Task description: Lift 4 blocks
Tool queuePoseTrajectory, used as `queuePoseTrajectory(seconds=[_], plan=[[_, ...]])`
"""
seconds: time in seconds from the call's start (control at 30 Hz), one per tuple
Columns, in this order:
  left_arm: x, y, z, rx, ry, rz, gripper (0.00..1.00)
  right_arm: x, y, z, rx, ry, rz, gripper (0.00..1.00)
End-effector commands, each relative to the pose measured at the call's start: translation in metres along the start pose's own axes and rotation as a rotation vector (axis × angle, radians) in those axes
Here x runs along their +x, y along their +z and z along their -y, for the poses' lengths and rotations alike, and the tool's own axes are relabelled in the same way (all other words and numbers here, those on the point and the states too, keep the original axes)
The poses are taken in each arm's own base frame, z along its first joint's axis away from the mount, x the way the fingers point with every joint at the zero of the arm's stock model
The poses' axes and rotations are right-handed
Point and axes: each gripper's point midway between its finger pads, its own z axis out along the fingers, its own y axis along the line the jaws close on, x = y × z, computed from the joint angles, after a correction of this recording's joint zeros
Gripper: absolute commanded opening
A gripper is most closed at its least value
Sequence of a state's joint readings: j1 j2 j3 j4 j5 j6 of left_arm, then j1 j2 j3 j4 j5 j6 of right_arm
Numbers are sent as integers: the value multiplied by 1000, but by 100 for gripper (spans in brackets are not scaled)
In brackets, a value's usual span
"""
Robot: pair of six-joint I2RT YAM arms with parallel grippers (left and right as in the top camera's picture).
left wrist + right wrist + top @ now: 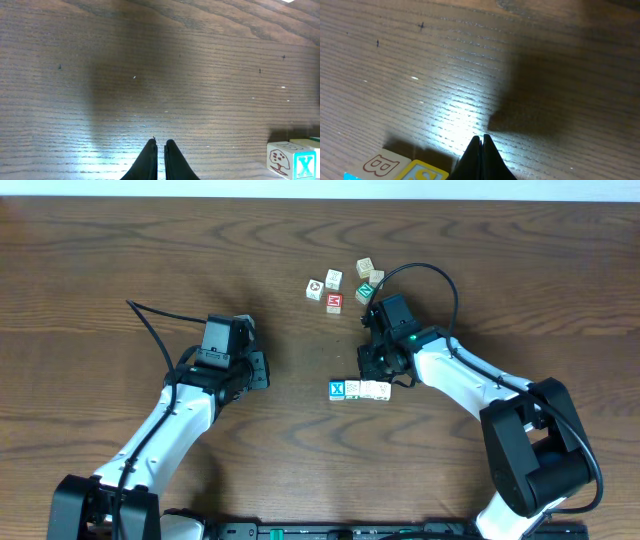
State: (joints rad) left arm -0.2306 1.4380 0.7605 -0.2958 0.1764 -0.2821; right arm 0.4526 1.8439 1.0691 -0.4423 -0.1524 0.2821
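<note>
A dark brown desk (100,260) with wavy wood grain fills nearly every view. Beyond its far edge runs a pale, featureless strip (320,188). Light glares off the wood just ahead of the right tool (481,139), with a broad shadow (550,75) further ahead to its right. A softer sheen lies left of the left tool (160,144).

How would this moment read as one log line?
left gripper shut, empty | right gripper shut, empty | blocks in row, unlifted
</note>
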Motion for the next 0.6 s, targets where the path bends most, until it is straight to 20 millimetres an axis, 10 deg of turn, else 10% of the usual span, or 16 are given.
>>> queuePoseTrajectory(seconds=[0.0,0.57], plan=[[-11,-5,1,-7,18,28,8,-5,-2,-3,0,4,9,1],[-11,-5,1,-7,18,28,8,8,0,-19,-7,-40,-25,1]])
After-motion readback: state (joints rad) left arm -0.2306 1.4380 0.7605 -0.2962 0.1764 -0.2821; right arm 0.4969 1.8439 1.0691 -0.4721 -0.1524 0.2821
